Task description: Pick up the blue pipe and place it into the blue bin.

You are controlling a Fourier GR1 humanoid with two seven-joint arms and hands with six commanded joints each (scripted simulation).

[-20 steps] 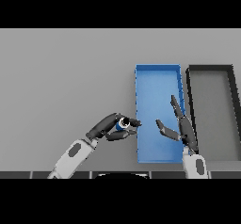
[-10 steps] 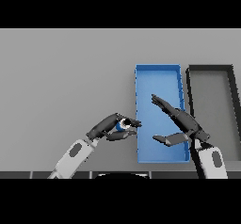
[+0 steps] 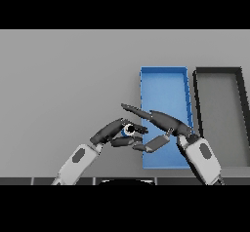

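Blue pipe (image 3: 129, 129) — pinched in left hand (image 3: 113, 133) | right hand (image 3: 163, 124) open, fingers straight — beside blue bin (image 3: 164, 82)

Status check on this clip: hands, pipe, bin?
Left hand shut on blue pipe, left of blue bin. Right hand open beside it. Nothing blocking.

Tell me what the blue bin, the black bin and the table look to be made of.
Blue bin: likely moulded plastic, matte; even saturated colour, thin straight walls, no glare.
Black bin: probably the same plastic, matte; dark rim, grey floor, same shape.
Table: smooth uniform grey, no grain or seams; could be laminate or painted board, the look leaves it open.
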